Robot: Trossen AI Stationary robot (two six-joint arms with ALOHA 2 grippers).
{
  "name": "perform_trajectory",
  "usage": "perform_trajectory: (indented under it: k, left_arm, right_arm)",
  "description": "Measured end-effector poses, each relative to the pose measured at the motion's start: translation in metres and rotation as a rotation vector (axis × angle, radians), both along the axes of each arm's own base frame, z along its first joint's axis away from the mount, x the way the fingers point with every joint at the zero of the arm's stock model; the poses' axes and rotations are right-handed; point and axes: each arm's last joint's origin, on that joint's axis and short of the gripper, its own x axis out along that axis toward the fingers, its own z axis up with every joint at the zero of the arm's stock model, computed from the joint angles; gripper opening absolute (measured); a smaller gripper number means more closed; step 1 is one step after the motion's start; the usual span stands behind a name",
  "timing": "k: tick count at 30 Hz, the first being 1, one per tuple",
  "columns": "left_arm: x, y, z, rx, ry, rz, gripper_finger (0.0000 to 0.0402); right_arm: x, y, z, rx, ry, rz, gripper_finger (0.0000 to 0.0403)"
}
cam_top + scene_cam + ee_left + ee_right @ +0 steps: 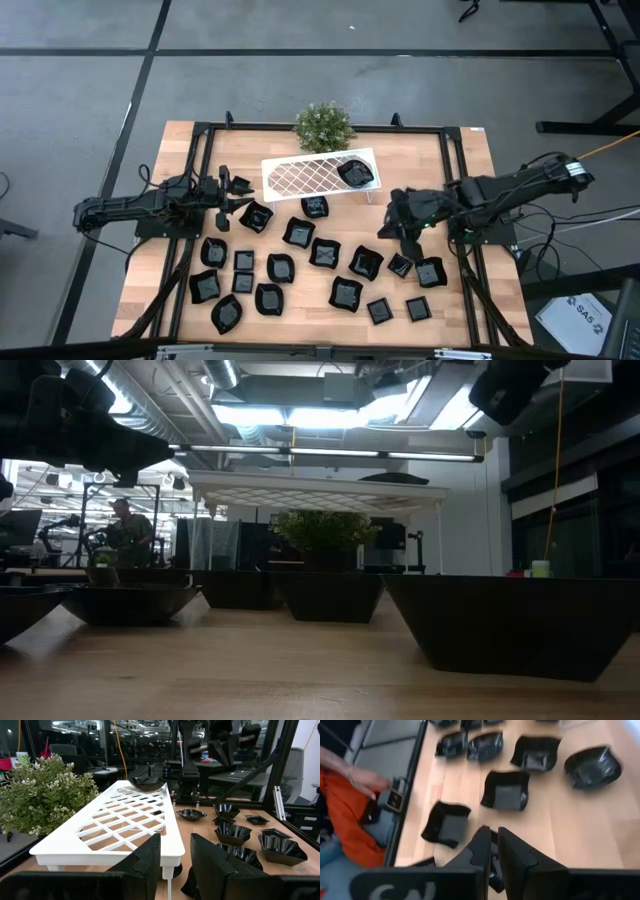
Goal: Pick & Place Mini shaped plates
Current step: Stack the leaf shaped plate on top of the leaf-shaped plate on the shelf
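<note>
I drop my right gripper (399, 232), jaws nearly together and empty, squarely over a mini plate (400, 266) right of centre frame; left gripper (236, 196) jaws slightly apart.

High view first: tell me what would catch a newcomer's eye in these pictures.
A scatter of glossy black mini plates covers the front half of the wooden table. Behind them stands a white lattice rack with one black plate on its right end, and a small green plant at the back edge. The left gripper sits by the rack's left end; the right gripper hangs over the plates on the right.
</note>
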Motion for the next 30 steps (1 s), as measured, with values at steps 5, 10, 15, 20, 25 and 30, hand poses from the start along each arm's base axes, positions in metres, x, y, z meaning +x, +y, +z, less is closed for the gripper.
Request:
perform_trajectory:
  k: [5,10,15,20,25,30]
  left_arm:
    - [0.0,0.0,0.0,0.0,0.0,-0.001,0.01]
    - [0.0,0.0,0.0,0.0,0.0,0.0,0.01]
    - [0.0,0.0,0.0,0.0,0.0,-0.001,0.01]
    - [0.0,0.0,0.0,0.0,0.0,-0.001,0.01]
    - [0.0,0.0,0.0,0.0,0.0,0.0,0.01]
    - [0.0,0.0,0.0,0.0,0.0,0.0,0.01]
  right_arm:
    - [0.007,0.008,-0.016,-0.01,0.108,0.007,0.0035]
    - [0.005,0.012,-0.03,-0.05,0.234,0.024,0.0018]
    - [0.002,0.016,-0.041,-0.04,0.357,-0.011,0.0006]
    - [0.001,0.022,-0.046,-0.004,0.419,-0.058,0.0026]
    - [0.001,0.025,-0.047,0.024,0.435,-0.079,0.0036]
    - [0.001,0.025,-0.048,0.025,0.433,-0.079,0.0034]
